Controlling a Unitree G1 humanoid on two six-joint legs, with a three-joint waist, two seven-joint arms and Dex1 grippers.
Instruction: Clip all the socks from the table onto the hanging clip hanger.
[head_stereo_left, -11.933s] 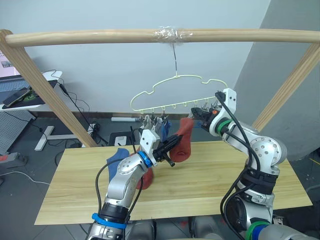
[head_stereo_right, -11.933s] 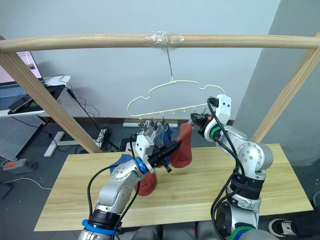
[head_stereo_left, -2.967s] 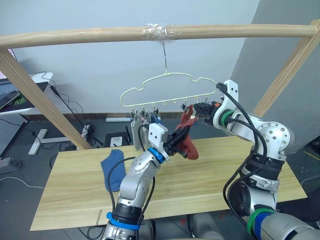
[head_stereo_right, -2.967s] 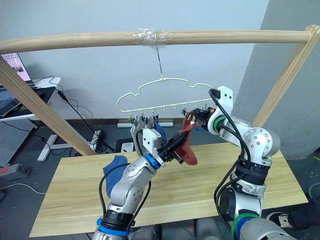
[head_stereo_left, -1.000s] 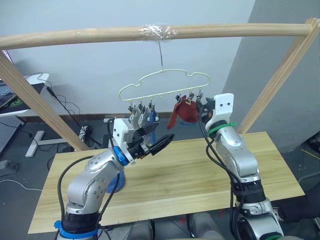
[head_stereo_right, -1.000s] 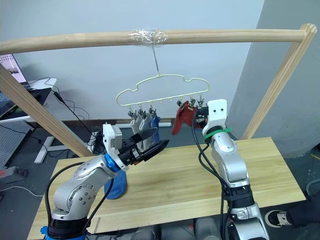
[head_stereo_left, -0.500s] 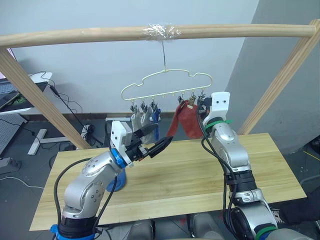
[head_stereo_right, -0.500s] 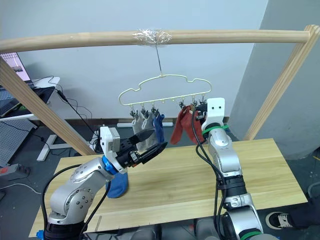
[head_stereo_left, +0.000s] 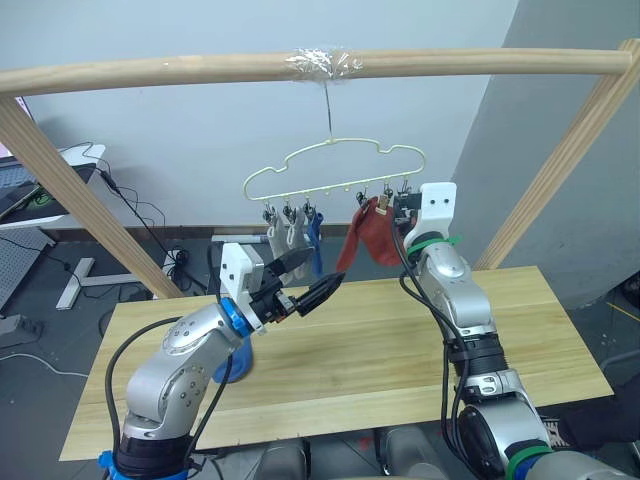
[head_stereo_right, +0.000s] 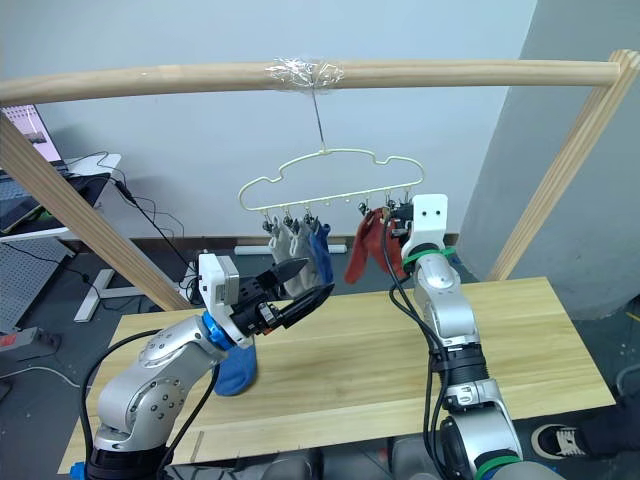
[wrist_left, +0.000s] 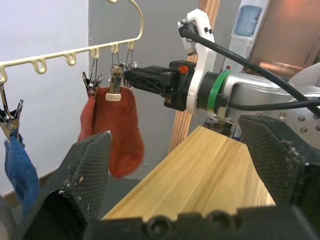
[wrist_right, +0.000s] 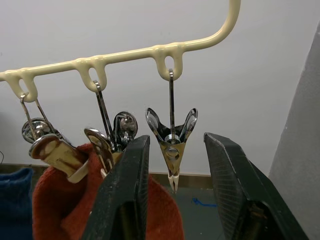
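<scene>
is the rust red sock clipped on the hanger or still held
Clipped: the rust-red sock hangs from a metal clip on the clip hanger; neither gripper touches it.

Long table of light yellowish wood planks. 1 blue sock lies directly on it near the robot's left end, partly hidden behind the left arm. Rest of the tabletop surface bare wood.

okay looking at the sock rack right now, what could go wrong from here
The right gripper sits open around an empty clip beside the rust-red socks; pulling back carelessly could snag it and swing the clip hanger, which hangs from a single hook. A blue sock lies at the near left of the table, partly behind the left arm, so it may be awkward to grasp.
</scene>
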